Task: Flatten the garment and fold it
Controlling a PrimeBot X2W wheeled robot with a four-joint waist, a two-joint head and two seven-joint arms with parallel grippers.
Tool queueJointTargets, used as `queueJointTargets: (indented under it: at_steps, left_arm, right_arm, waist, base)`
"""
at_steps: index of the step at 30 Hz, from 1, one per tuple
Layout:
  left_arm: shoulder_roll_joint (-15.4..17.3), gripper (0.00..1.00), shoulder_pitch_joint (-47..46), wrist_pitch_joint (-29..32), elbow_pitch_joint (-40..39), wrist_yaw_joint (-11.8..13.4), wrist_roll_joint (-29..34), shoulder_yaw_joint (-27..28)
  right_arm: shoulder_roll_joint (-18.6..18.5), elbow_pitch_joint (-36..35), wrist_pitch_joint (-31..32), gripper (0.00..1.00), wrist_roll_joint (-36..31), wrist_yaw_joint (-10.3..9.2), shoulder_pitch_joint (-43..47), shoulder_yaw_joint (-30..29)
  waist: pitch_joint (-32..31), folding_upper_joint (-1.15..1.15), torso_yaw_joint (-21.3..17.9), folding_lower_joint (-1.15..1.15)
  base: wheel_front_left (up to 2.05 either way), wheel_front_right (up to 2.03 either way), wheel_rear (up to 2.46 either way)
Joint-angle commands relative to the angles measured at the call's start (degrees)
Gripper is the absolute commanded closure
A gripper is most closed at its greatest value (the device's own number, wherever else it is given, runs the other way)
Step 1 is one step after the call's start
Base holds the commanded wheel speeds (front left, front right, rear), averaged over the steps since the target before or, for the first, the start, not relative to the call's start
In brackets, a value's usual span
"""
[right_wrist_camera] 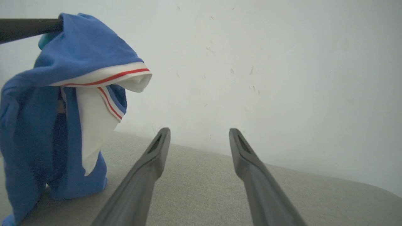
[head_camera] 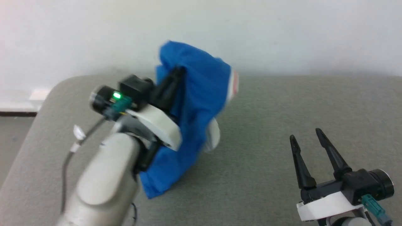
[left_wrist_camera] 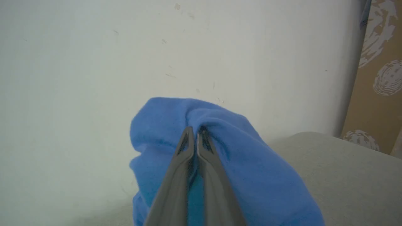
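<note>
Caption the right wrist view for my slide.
Open right gripper hovers over the grey surface; the shut left gripper holds the bunched blue garment up.

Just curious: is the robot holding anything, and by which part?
The left gripper pinches the garment by a bunched blue fold at its top; the open right gripper holds nothing.

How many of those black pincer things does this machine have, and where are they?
2. The left gripper is up at the left, jaws shut on the blue garment, which hangs to the grey surface. The right gripper sits low at the right, jaws open and empty.
</note>
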Motion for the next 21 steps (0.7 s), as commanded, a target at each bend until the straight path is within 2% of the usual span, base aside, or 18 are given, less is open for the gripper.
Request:
queueJointTargets:
  at_steps: [1, 6, 7, 10, 14, 17, 21]
  left_arm:
    - [-1.07, 1.00, 1.02, -0.58, 0.34, 0.29, -0.19, -0.65]
    - [-8.18, 1.00, 3.37, -2.24, 7.81, -1.05, -0.39, -7.12]
    - [-9.01, 0.00, 3.61, -2.38, 10.12, -1.09, 0.20, -8.53]
    - [-10.74, 0.00, 3.85, -2.74, 17.18, -1.95, 1.64, -12.92]
    - [-11.87, 0.00, 3.28, -5.56, 23.30, -2.53, 2.09, -15.66]
    - [-12.22, 0.00, 2.54, -8.28, 25.26, -2.54, 1.49, -15.77]
    - [-11.31, 0.00, 1.46, -11.87, 24.83, -0.68, 1.00, -13.07]
  right_arm:
    - [0.16, -0.29, -0.26, 0.00, -0.55, -0.11, -0.54, 0.03]
    - [0.19, -0.58, -0.26, 0.00, -0.21, -0.11, -1.51, -0.67]
    - [0.19, -0.50, -0.26, 0.00, -0.10, -0.11, -1.66, -0.75]
    - [0.21, -0.18, -0.26, 0.00, 0.12, -0.11, -2.07, -0.74]
    - [0.22, 0.23, -0.26, 0.00, 0.53, -0.11, -2.15, -1.17]
    - [0.22, 0.74, -0.26, 0.00, 0.60, -0.11, -1.77, -1.38]
    - [0.23, 1.40, -0.26, 0.00, 0.36, -0.11, -1.10, -1.45]
  waist:
    - [2.77, 0.00, -5.94, 0.00]
    - [5.84, 0.00, -10.52, 0.00]
    - [6.34, 0.00, -11.14, 0.00]
    - [7.39, 0.00, -12.39, 0.00]
    - [7.52, 0.00, -12.11, 0.00]
    - [6.52, 0.00, -10.55, 0.00]
    - [3.98, 0.00, -7.94, 0.00]
  base:
    - [0.00, 0.00, 0.00]
    - [0.00, 0.00, 0.00]
    - [0.00, 0.00, 0.00]
    - [0.00, 0.00, 0.00]
    - [0.00, 0.00, 0.00]
    - [0.00, 0.00, 0.00]
    - [0.00, 0.00, 0.00]
